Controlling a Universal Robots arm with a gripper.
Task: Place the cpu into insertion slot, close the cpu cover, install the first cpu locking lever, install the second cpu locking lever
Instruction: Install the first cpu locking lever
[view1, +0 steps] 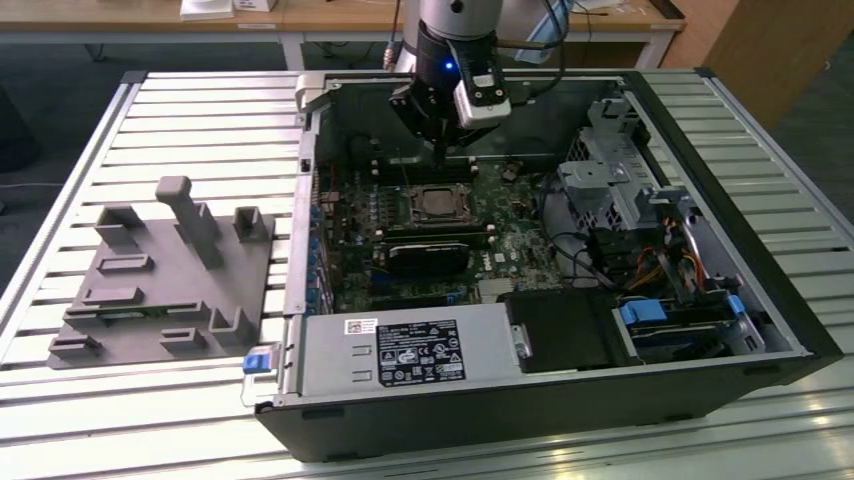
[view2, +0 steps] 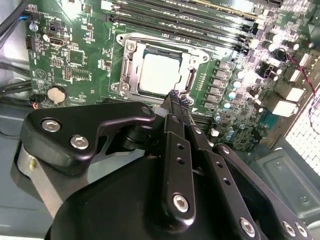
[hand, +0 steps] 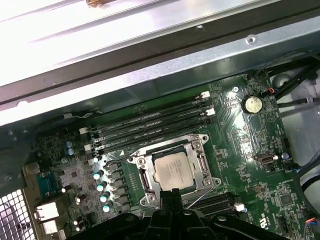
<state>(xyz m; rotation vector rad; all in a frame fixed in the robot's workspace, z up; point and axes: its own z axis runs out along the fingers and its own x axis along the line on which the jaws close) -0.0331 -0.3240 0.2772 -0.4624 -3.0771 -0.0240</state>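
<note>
Pale cpu (hand: 172, 170) flat in insertion slot (hand: 149, 176); cpu cover (hand: 204, 167) down around it.

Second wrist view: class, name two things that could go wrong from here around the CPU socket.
1. The black end effector tip is right by the edge of the thin metal cpu cover frame; a slip could scrape the pale square cpu.
2. Beside it, small silver capacitors crowd the green motherboard; a sideways move might knock them.
</note>
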